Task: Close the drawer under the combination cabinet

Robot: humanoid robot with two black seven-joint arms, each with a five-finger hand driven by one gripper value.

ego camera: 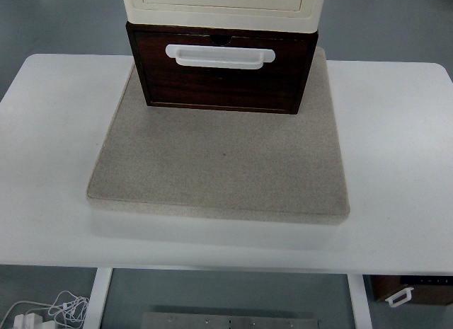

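Note:
A dark brown wooden drawer (223, 78) with a white handle (219, 56) sits at the bottom of a cream cabinet (223, 2) at the far middle of the table. The drawer front stands about flush with the cabinet body above it. The cabinet rests on a grey-beige mat (223, 159). Neither robot hand shows in the head view.
The white table (49, 131) spreads to both sides of the mat. Below its near edge are table legs, a white cable (49, 311) on the floor at bottom left and a brown box (414, 290) at bottom right.

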